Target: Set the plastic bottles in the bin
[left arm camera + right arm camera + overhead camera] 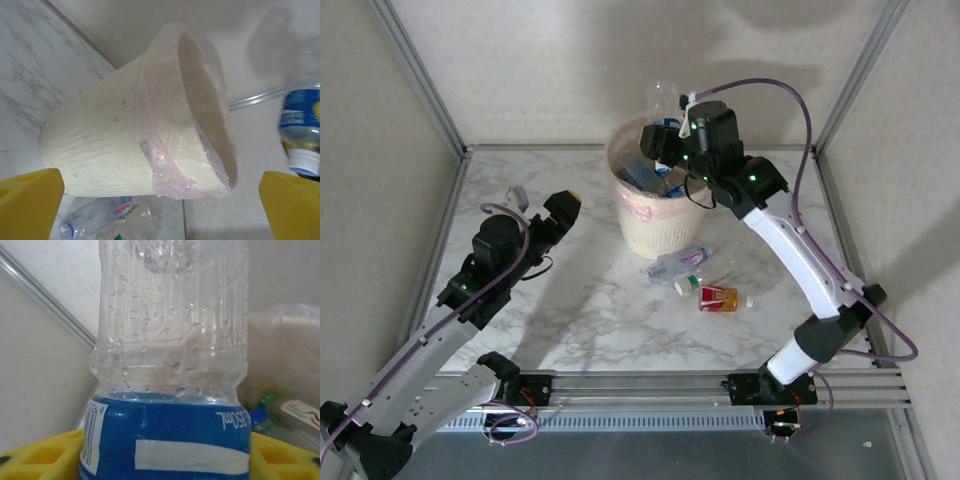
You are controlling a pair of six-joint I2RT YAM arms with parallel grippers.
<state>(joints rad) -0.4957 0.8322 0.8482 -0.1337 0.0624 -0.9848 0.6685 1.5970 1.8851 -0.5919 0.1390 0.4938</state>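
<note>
A clear blue-labelled bottle (661,103) is held, base end raised, over the far side of the bin (642,228), clamped in the right gripper (667,140). The left gripper (564,207) is spread wide, empty, just left of the bin.

**Bin mouth crowded, near left wide open**

The bin (642,228) holds several bottles below its rim, and the right gripper (662,137), clamped on a clear blue-label bottle (660,100), blocks the far right. Three loose bottles (692,280) clutter the near right. The marble table (575,320) lies bare near left.
</note>
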